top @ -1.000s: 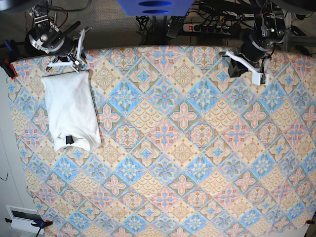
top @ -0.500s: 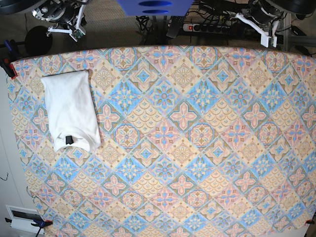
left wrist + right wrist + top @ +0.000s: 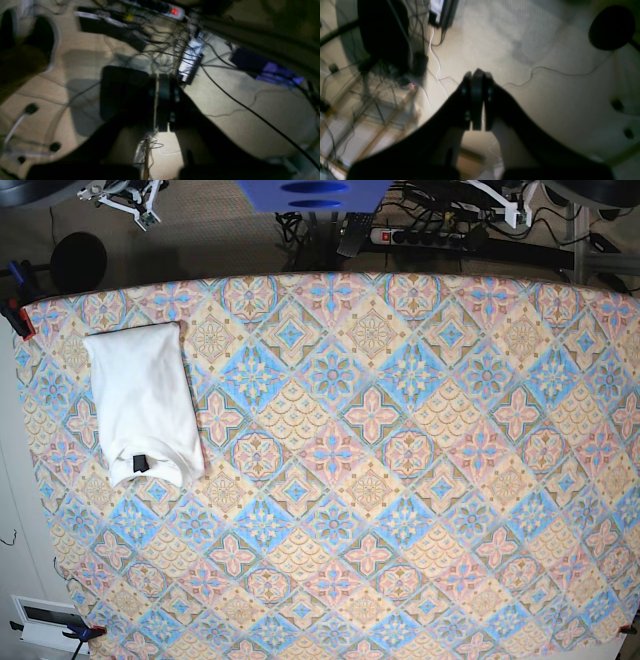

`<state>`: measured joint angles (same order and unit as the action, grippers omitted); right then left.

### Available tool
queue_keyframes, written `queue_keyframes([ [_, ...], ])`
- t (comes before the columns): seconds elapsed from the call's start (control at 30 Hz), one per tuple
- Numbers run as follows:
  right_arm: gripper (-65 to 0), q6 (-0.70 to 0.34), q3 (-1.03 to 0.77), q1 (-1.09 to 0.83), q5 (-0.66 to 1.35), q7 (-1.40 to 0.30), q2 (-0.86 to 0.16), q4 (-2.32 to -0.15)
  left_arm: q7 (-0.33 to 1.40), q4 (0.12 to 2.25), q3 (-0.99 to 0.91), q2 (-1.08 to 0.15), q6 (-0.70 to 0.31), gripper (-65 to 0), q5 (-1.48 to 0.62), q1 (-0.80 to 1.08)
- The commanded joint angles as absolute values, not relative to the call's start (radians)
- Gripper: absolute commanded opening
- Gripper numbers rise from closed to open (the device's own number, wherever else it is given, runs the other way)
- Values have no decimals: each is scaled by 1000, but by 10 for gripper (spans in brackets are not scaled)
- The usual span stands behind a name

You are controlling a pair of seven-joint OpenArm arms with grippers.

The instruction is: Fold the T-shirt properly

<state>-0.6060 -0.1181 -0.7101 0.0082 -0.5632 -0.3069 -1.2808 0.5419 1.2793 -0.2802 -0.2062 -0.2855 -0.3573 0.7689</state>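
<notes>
The T-shirt [image 3: 143,403] lies folded into a plain white rectangle at the far left of the table, with its small dark tag [image 3: 141,463] near the front end. No print shows. My right gripper [image 3: 135,200] is beyond the table's far left corner, and my left gripper [image 3: 505,202] is beyond the far right. Both are well away from the shirt. In the left wrist view the left gripper [image 3: 163,80] is shut and empty over the floor. In the right wrist view the right gripper [image 3: 477,75] is shut and empty over the floor.
A patterned cloth [image 3: 400,480] covers the table. Behind the far edge are a power strip [image 3: 425,237], tangled cables [image 3: 170,50] and a blue object [image 3: 312,192]. A clamp [image 3: 15,315] grips the left edge. A round dark base [image 3: 611,27] stands on the floor.
Both arms have drawn back from the table's far edge, up and out toward the top of the base view. The folded shirt has not moved.
</notes>
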Motion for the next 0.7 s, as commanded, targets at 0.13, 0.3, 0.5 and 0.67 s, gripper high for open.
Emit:
queue_keyframes([
  [0.13, -650, -613, -122, -613, 10, -458, -305, -1027, 377, 940, -186, -216, -280, -650, -265, 638],
  [0.3, -650, -613, -122, -495, 8, -277, -269, -719, 246, 656, -94, -213, -278, -650, -254, 498],
  [0.5, -650, -613, -122, -364, 8, -65, -243, -384, 96, 473, 38, -209, -278, -650, -252, 390],
  [0.67, -650, -613, -122, -297, 8, 13, -242, -243, 91, 406, 108, -193, -278, -650, -257, 318],
])
